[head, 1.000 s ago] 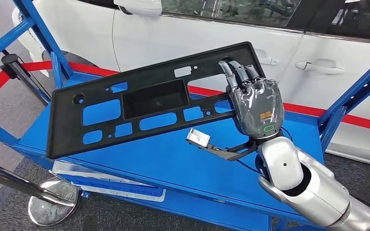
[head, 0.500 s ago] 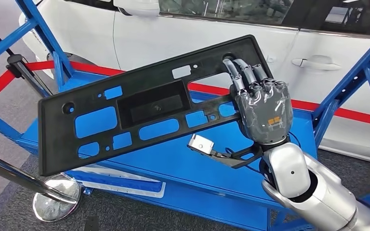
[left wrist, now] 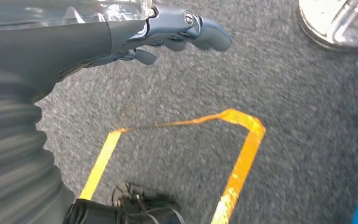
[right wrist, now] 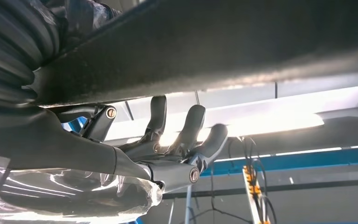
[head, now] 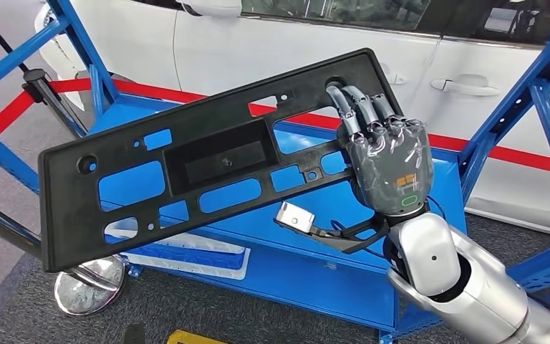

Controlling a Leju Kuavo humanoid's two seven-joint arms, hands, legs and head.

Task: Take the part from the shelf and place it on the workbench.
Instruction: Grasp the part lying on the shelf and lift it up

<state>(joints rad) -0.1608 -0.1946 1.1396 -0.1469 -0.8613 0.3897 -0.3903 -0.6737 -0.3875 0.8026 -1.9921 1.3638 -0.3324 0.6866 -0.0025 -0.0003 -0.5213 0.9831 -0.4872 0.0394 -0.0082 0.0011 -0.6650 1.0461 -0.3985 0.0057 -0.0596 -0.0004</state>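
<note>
The part is a long black plastic panel (head: 208, 165) with several cut-outs and a rectangular recess. In the head view it hangs tilted in the air above the front of the blue shelf (head: 315, 265), its left end lower. My right hand (head: 387, 161) grips its right end, fingers laid over the front face. In the right wrist view the panel's dark underside (right wrist: 237, 42) runs over the fingers of my right hand (right wrist: 177, 144). My left hand (left wrist: 168, 32) hangs over grey carpet, fingers loosely apart and holding nothing.
A white car (head: 315, 50) stands close behind the shelf. Blue frame posts (head: 537, 100) rise at both sides. A chrome stanchion base (head: 89, 283) sits on the floor at lower left. A pale sheet (head: 200, 251) lies on the lower shelf. Yellow floor tape (left wrist: 242, 158) marks the carpet.
The view has shifted, with the shelf sliding up and away. The panel, still held by my right hand, now reaches further left and lower, past the shelf's front edge.
</note>
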